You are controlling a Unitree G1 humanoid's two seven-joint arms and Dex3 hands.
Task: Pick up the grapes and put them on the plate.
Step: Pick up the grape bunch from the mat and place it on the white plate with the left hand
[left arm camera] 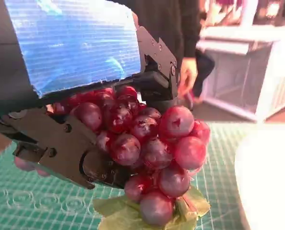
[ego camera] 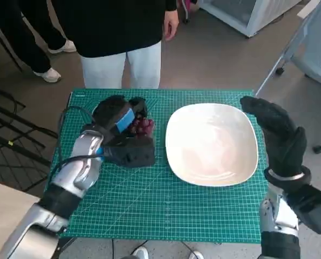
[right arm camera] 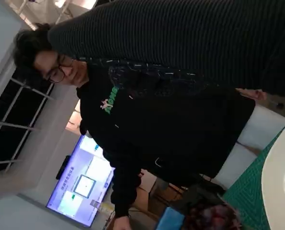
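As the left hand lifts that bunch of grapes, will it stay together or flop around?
The grapes look like a loose cluster, so the lower ones probably dangle and sway. The left hand grips only the upper part. Their glossy skins may slip a little.

Red grapes (left arm camera: 152, 148) beside white plate (ego camera: 212, 143)

— Left hand (ego camera: 122, 135)?
— Reaching forward over the table from its pale forearm, the blue-taped back up, black fingers (left arm camera: 61, 148) closed round the grapes (left arm camera: 152, 143).
— And the right hand (ego camera: 276, 135)?
— Raised at the table's right edge, gloved, held upright with fingers together and curved, gripping nothing and touching nothing.
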